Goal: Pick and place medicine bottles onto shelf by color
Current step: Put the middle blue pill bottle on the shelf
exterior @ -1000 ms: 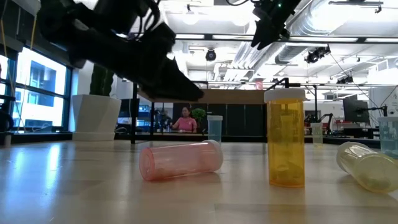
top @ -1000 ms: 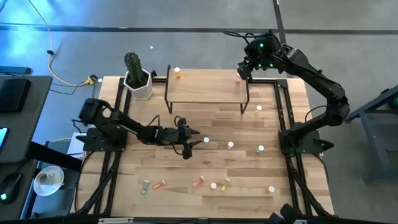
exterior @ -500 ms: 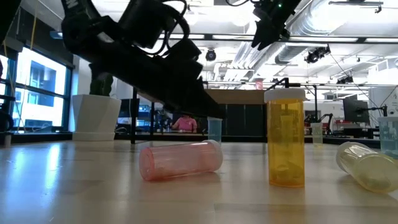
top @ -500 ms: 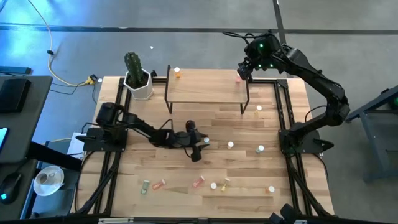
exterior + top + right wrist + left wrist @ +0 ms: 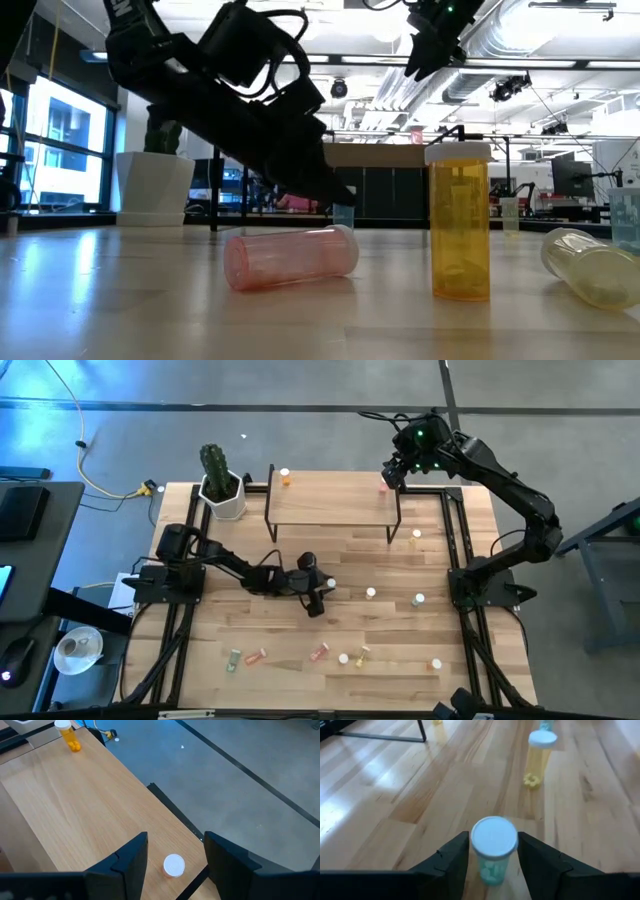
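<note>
A potted cactus (image 5: 217, 468) in a white pot (image 5: 228, 503) stands at the table's (image 5: 250, 630) far-left corner.

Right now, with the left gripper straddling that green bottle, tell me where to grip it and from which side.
Grip the pale green bottle on its body just under the white cap, coming slanted downward from the arm's side. It stands upright, and the left gripper already has an open finger on each side, so closing should pinch the round wall squarely.

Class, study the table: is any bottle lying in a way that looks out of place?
Yes. Near the table's front edge, several bottles lie tipped on their sides instead of upright: a pink bottle, a pale yellow bottle, while an orange bottle between them stands upright.
</note>
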